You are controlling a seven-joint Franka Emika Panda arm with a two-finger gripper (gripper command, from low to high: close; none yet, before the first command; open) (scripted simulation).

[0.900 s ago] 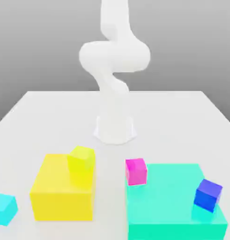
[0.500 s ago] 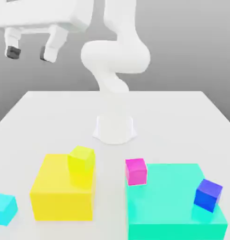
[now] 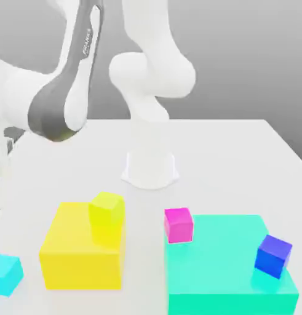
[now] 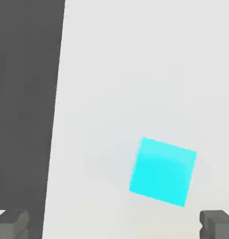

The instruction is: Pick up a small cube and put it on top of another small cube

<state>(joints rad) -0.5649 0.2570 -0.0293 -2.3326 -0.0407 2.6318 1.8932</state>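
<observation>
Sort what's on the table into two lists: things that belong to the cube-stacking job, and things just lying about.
Job:
small light-cyan cube, alone on the table near its edge
gripper, jaws open, above that cube

Lying about:
big yellow block
small yellow-green cube
big turquoise block
small magenta cube
small dark-blue cube

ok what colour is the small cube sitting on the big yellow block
Yellow-green small cube, a shade greener than the big yellow block; clearest in the exterior view.

Glossy white rounded arm [image 3: 150, 74], dark-grey joint band.
</observation>
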